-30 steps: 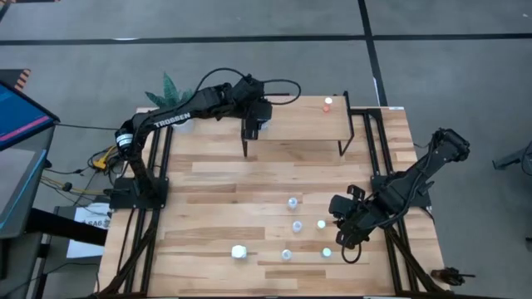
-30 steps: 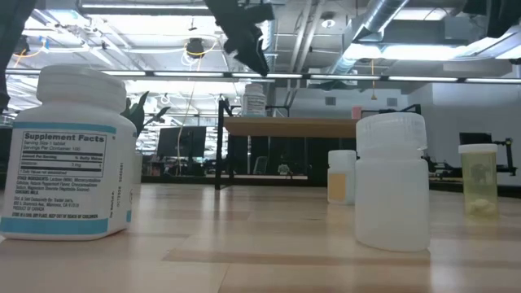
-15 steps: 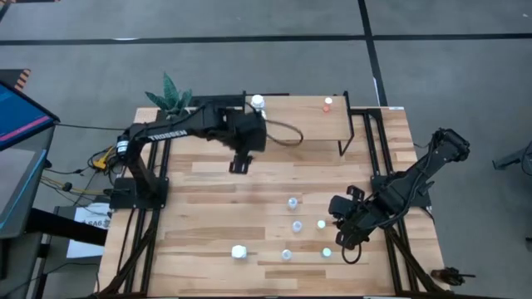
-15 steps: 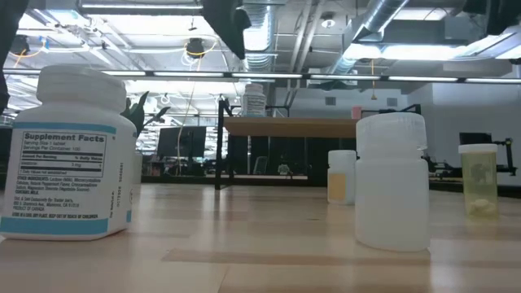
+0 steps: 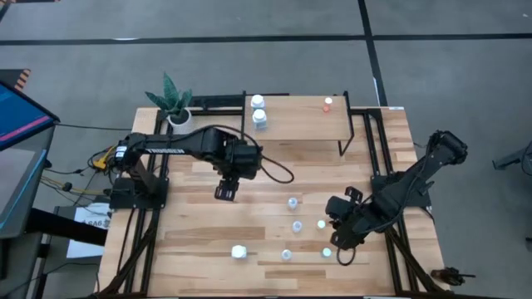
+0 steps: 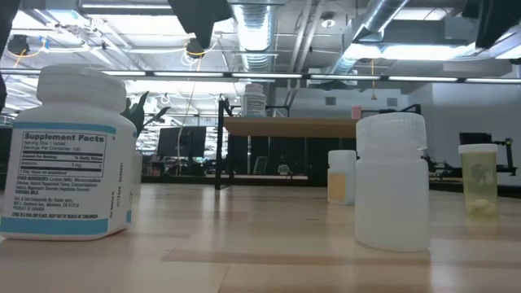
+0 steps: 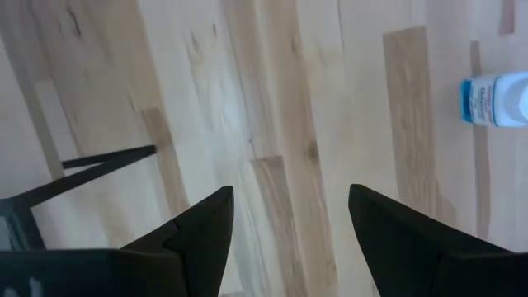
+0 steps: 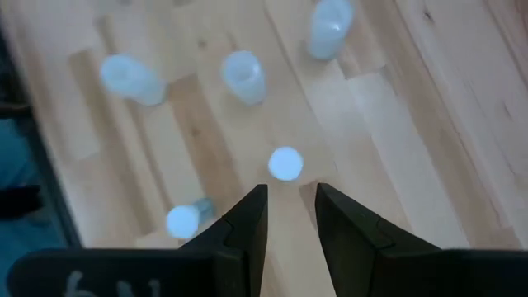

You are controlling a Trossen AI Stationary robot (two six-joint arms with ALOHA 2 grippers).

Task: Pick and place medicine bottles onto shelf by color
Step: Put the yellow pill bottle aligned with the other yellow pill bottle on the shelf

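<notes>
Pale bottle (image 8: 285, 164) lies just ahead of the right fingers (image 8: 249, 219) — narrowly parted, empty.

Bottles, total count: nine.

- White bottles (image 5: 258, 101): three. Two are on the shelf (image 5: 299, 122); the third white bottle (image 5: 238, 251) is on the table (image 5: 191, 232).
- Clear bluish bottles (image 5: 293, 202): three, all on the table.
- Small bottles with coloured caps: three. One red-capped bottle (image 5: 327, 104) is on the shelf; two green-capped bottles (image 5: 321, 223) are on the table.

Bottles on shelf: three. Bottles on table: six.

Shelves: one. Tables: one. Potted plants (image 5: 174, 106): one. Robot arms (image 5: 166, 143): two.
</notes>
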